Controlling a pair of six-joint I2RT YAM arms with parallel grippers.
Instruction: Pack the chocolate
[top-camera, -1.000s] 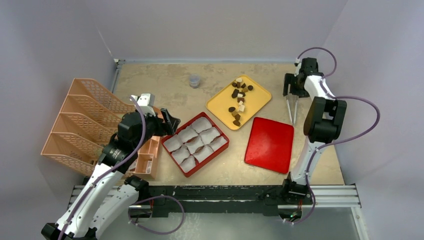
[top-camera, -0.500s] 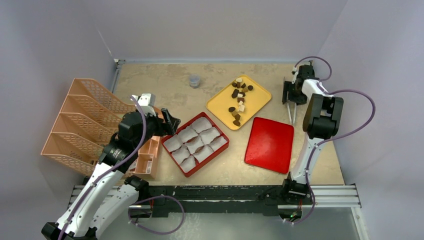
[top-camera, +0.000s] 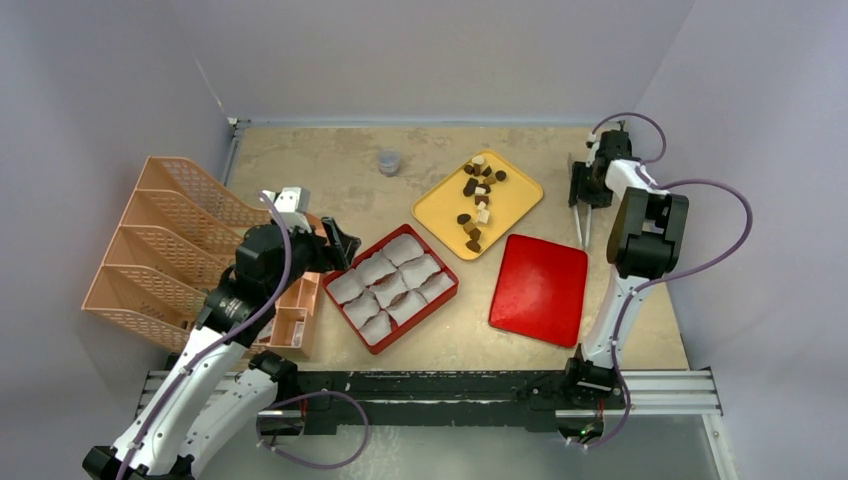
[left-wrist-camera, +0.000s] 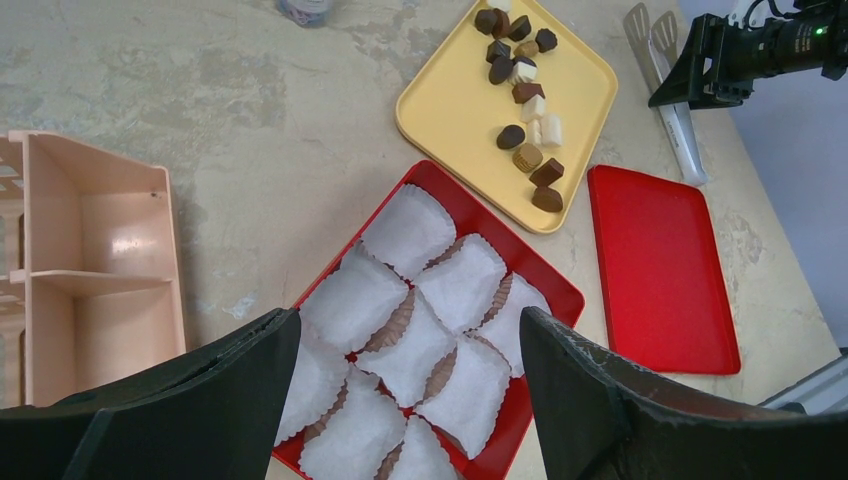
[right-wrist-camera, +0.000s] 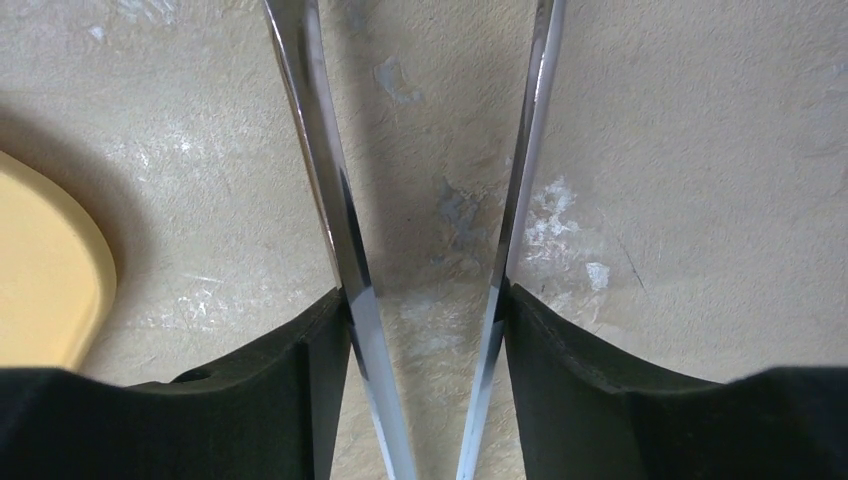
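We see shiny, smooth metal tongs (right-wrist-camera: 330, 200), crinkled white paper cups (left-wrist-camera: 410, 230), a smooth yellow plastic tray (left-wrist-camera: 450, 110), and a rough, mottled bench (left-wrist-camera: 250, 120).

No text, label, brand, number or sign can be read in any view — the yellow tray (top-camera: 440, 208), the red box (top-camera: 425, 312), the red lid (top-camera: 538, 290), the peach rack (top-camera: 150, 250), the metal tongs (right-wrist-camera: 348, 260) and the surface (top-camera: 320, 170) show plain faces; the chocolate (left-wrist-camera: 511, 136) and the small jar (top-camera: 389, 161) are too small to tell.

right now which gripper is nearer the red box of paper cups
Left. The left gripper hangs by the left corner of the red box; the right gripper, gripping tongs, sits far off past the yellow tray.
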